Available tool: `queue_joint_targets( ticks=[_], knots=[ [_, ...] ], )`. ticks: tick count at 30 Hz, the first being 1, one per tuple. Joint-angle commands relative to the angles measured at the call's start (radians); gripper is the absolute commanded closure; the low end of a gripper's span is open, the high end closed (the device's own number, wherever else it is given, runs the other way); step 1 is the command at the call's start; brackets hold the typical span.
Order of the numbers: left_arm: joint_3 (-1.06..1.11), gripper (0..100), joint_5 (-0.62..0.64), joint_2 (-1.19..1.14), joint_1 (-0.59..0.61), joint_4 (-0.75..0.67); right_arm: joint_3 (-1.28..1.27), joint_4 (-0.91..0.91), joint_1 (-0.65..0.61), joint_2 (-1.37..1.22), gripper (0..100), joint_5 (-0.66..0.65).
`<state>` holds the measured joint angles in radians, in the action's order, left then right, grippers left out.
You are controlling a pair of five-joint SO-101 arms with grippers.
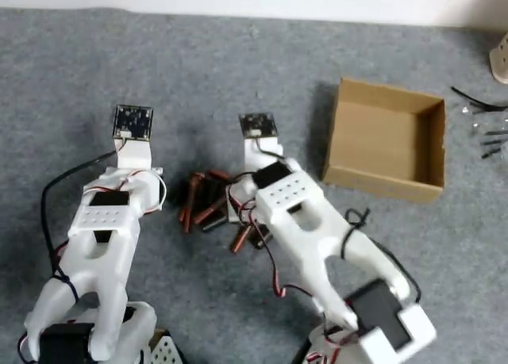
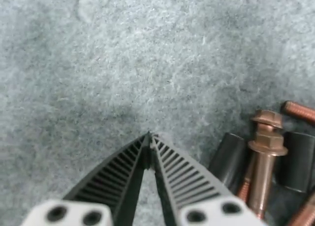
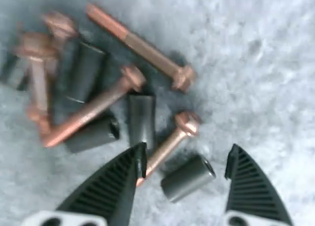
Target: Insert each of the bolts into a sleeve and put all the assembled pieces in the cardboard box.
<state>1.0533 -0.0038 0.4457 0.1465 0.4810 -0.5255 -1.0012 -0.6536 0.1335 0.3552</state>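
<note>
Copper bolts [image 1: 208, 214] and dark sleeves [image 3: 188, 178] lie loose in a heap on the grey carpet [image 1: 238, 78] between the arms. The right gripper [image 3: 187, 152] hangs spread wide over one sleeve, holding nothing. The left gripper [image 2: 149, 137] is pinched together and empty, just beside the heap. The cardboard box [image 1: 379, 183] stands apart on the right arm's side.

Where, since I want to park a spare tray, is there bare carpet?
Freest: the far carpet beyond both arms, left of the box. Also bare: the patch in front of the box, beside the right arm, and the strip outside the left arm. Crowded: between the arms, where bolts and sleeves pile up; small parts lie right of the box.
</note>
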Motion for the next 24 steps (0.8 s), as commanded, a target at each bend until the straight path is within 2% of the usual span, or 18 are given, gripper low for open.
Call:
queue_joint_targets(
  ticks=[1, 16, 21, 24],
  knots=[
    [-0.019, 99, 0.009, 0.007, 0.013, -0.018, -0.038, -0.007, 0.013, 0.081, 75.7, 0.005],
    [-0.019, 99, 0.009, 0.008, 0.013, -0.018, -0.170, -0.044, 0.010, 0.082, 75.7, 0.000],
    [-0.019, 99, 0.009, 0.008, 0.008, -0.018, -0.214, -0.042, 0.085, 0.081, 75.7, 0.005],
    [-0.021, 99, 0.009, 0.008, 0.007, -0.018, -0.220, -0.041, 0.085, 0.079, 75.7, 0.006]
  ],
)
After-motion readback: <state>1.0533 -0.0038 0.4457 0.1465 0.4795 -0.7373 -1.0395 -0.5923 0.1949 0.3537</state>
